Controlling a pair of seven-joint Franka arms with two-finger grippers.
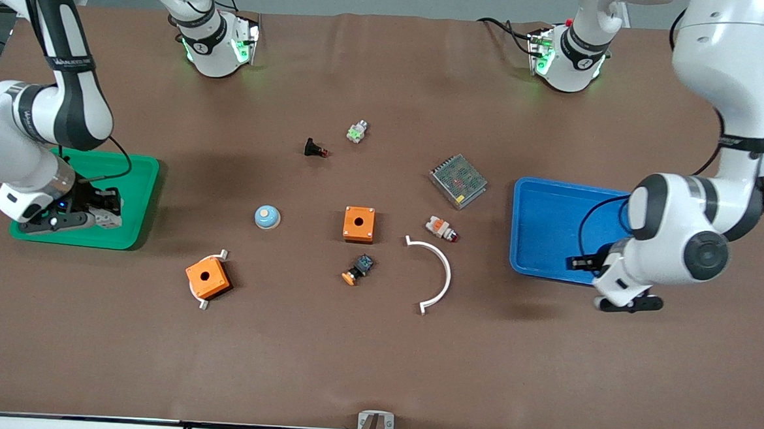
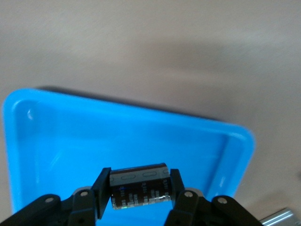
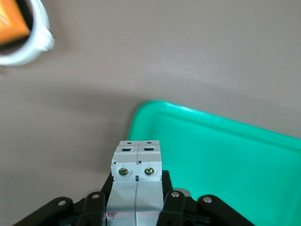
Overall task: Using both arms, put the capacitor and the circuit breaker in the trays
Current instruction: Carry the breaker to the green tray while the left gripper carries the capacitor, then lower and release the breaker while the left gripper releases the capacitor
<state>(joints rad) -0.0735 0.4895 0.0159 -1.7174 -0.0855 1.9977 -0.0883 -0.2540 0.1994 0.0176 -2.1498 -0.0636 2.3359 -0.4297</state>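
Note:
My left gripper (image 1: 580, 263) is shut on the capacitor (image 2: 139, 186), a dark cylinder with light marks held crosswise between the fingers. It hangs over the blue tray (image 1: 551, 226), at the tray's edge nearer the front camera; the tray also shows in the left wrist view (image 2: 70, 141). My right gripper (image 1: 106, 216) is shut on the circuit breaker (image 3: 136, 183), a white-grey block with two screws. It hangs over the green tray (image 1: 131, 188), which also shows in the right wrist view (image 3: 225, 160). The breaker shows in the front view (image 1: 108, 218) too.
Between the trays lie two orange boxes (image 1: 359, 224) (image 1: 207, 277), a blue-white dome (image 1: 267, 217), a black-and-teal push button (image 1: 359, 268), a white curved strip (image 1: 441, 270), a grey mesh unit (image 1: 457, 180), a white-and-orange part (image 1: 441, 229), a small black part (image 1: 314, 149) and a small white-green part (image 1: 357, 131).

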